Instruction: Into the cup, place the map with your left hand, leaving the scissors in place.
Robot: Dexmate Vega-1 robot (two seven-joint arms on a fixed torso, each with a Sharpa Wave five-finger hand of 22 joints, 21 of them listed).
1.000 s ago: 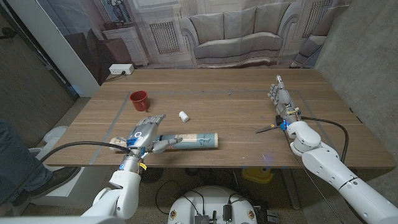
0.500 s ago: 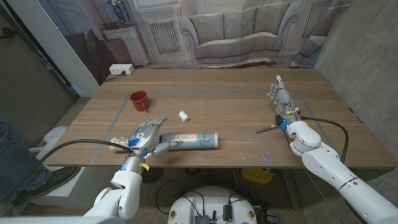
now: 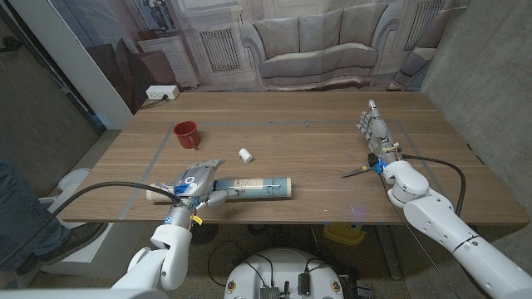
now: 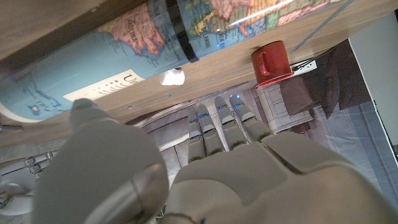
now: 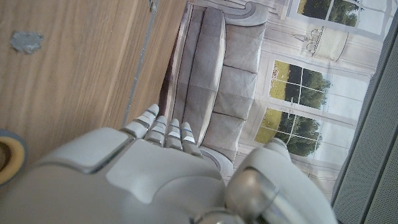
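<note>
The left hand (image 3: 197, 179) sits at the near left of the table (image 3: 316, 149), fingers side by side and reaching toward twelve o'clock, holding nothing. Its thumb (image 3: 218, 197) angles toward three o'clock and lies over the middle of the map (image 3: 253, 188); whether it actually touches cannot be told from the head view. In the left wrist view the same hand (image 4: 230, 162) shows from behind, fingers (image 4: 219, 121) straight and side by side, the thumb (image 4: 93, 140) just under the rolled map (image 4: 112, 46), with no grip on it.

That wrist view gives what the head view cannot: the roll's surface is a printed map, pale blue sea with pink and orange land, a dark band around the tube, and small lettering too blurred to read apart from a large "U" on a cream label. From the head camera only a pale blue-and-white roll is seen.

The map lies flat on the table, its long axis running from nine to three o'clock, one end to the left of the left hand, the other toward table centre.

At eleven o'clock from the left hand stands the red cup (image 3: 185, 134), upright and well apart from the map. A small white object (image 3: 245, 154) lies between cup and map.

Far off at three o'clock, the right hand (image 3: 376, 133) has fingers straight and together, holding nothing, and the scissors (image 3: 359, 172) lie just beside its wrist.
</note>
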